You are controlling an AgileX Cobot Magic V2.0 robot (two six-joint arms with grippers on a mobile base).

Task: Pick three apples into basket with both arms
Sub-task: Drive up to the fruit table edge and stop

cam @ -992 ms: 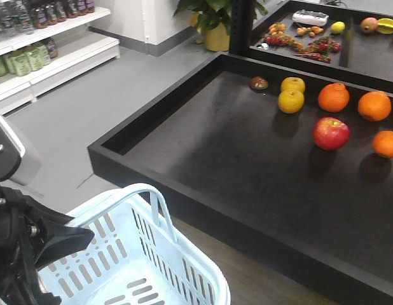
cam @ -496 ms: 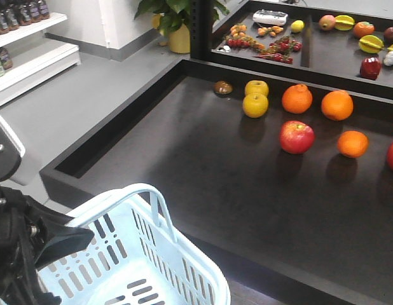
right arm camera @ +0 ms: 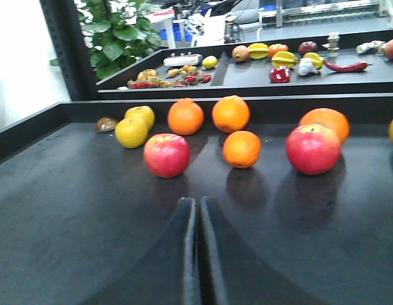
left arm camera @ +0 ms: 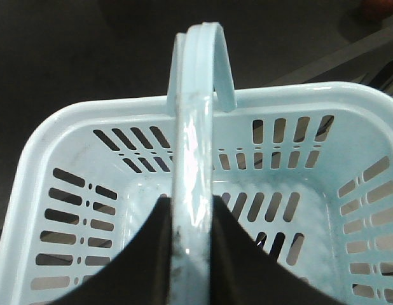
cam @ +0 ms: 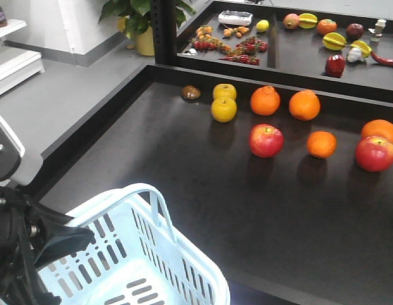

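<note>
Gripping basket point(left arm camera: 292, 95) handle point(left arm camera: 195, 108) with left hand point(left arm camera: 191, 204), for mouth-up carry, ready for drops. Nothing in basket yet. Right hand point(right arm camera: 198, 204) pinched closed, empty, low over surface point(right arm camera: 69, 210). Ahead of it: two apples point(right arm camera: 166, 154), untouched.

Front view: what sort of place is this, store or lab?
Probably a grocery produce section, possibly a mock one: loose apples and oranges on a black display tray, a second tray of mixed produce behind, and a pale blue shopping basket in front.
</note>
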